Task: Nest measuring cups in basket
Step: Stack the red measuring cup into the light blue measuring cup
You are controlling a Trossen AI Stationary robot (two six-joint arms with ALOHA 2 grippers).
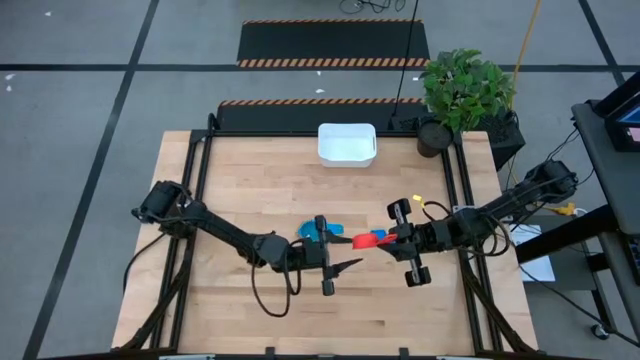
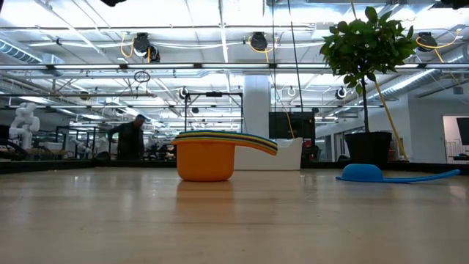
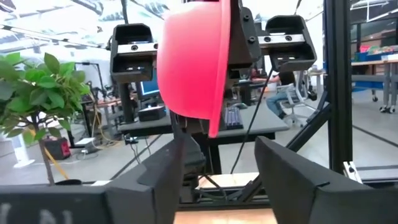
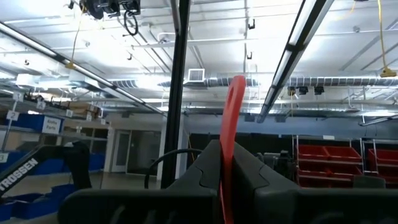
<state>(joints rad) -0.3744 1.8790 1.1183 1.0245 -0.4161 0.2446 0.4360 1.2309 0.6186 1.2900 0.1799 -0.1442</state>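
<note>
The left gripper [image 1: 345, 262] sits at mid-table with its dark fingers [image 3: 165, 174] spread apart, holding nothing. A light blue plastic measuring cup [image 1: 312, 231] lies just beside it. To the right, the right gripper [image 1: 392, 238] is clamped on the flat handle of a red round plastic measuring cup [image 1: 368, 240], held off the table facing the left gripper. One small white rectangular plastic basket [image 1: 347, 143] stands at the far edge, well apart. The low view shows a nested stack in an orange plastic cup [image 2: 206, 162]; its count cannot be told.
</note>
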